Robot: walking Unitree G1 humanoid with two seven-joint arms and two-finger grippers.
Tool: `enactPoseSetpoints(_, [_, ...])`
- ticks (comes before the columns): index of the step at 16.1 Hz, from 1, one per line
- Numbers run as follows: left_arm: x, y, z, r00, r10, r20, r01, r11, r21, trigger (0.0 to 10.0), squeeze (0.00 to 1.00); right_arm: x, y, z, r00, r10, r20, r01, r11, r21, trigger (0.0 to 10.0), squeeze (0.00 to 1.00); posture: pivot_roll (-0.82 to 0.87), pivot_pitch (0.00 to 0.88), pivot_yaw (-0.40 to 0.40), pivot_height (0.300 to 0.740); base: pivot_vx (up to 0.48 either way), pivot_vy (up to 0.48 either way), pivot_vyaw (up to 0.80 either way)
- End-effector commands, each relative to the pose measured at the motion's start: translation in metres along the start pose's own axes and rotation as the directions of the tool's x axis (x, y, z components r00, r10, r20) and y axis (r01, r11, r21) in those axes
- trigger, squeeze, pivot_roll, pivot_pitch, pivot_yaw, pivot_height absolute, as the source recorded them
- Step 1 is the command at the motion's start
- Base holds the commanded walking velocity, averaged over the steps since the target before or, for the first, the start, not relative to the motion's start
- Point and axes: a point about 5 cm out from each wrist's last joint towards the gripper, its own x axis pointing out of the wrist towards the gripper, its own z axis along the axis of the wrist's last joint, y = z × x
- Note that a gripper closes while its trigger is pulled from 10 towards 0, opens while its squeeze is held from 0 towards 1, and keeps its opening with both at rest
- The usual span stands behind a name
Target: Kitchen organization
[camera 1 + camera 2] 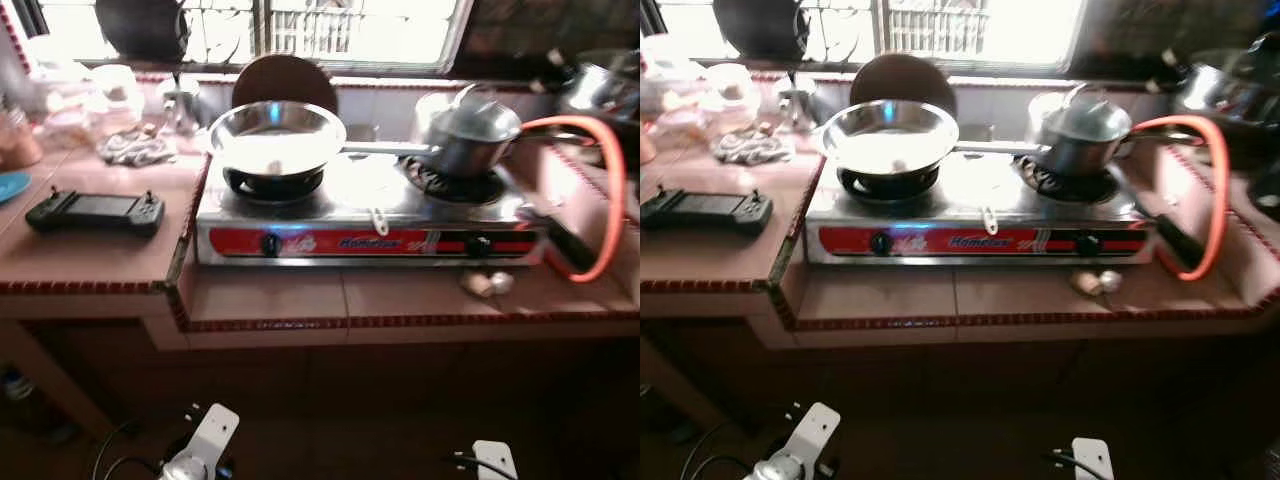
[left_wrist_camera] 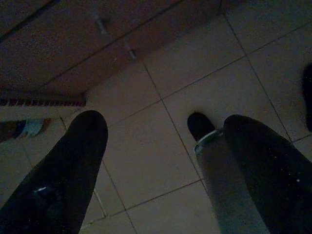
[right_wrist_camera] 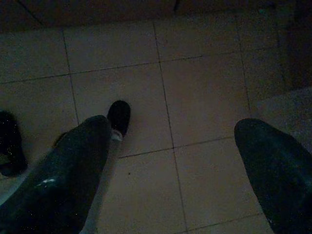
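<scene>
Both arms hang low in front of the robot, well below the counter (image 1: 400,300); the left gripper (image 2: 163,161) points down at the tiled floor (image 2: 219,83) with its jaws apart and nothing between them, and the right gripper (image 3: 170,165) does the same over the floor on its side, jaws likewise spread and empty; so everything to be tidied lies above and ahead of both, and either arm must rise before it can reach. Nearest on the counter, toward the left, a black handheld controller (image 1: 95,212) lies flat with its long axis across the view, closer to the left arm; a small pale object (image 1: 487,284) sits on the lower ledge toward the right. Behind these stands the 2-burner stove (image 1: 365,235); a steel wok (image 1: 277,138) rests on its left burner, a lidded saucepan (image 1: 470,135) on the right one, the wok's handle pointing right across the stove; an orange hose (image 1: 612,190) loops at the right; a crumpled cloth (image 1: 135,148) lies further back on the left.
</scene>
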Motion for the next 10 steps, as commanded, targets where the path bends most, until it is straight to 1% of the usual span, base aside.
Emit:
enactPoseSetpoints(1, [0.0001,-0.0001,0.001,1.0,-0.009,0.0,0.009,1.0,0.009,10.0,0.0,-0.0007,-0.0049,-0.0009,1.0,-0.009,-0.001,0.009,1.0,0.002,10.0,0.0,0.11,0.0,-0.07,0.74,-0.244,0.0,0.0])
enactPoseSetpoints(10, [0.0001,-0.0008,0.001,1.0,-0.01,-0.001,0.01,1.0,0.008,10.0,0.0,-0.0005,-0.0042,-0.0009,1.0,-0.009,-0.004,0.009,1.0,-0.005,10.0,0.0,0.11,0.0,-0.072,0.74,-0.252,0.0,0.0])
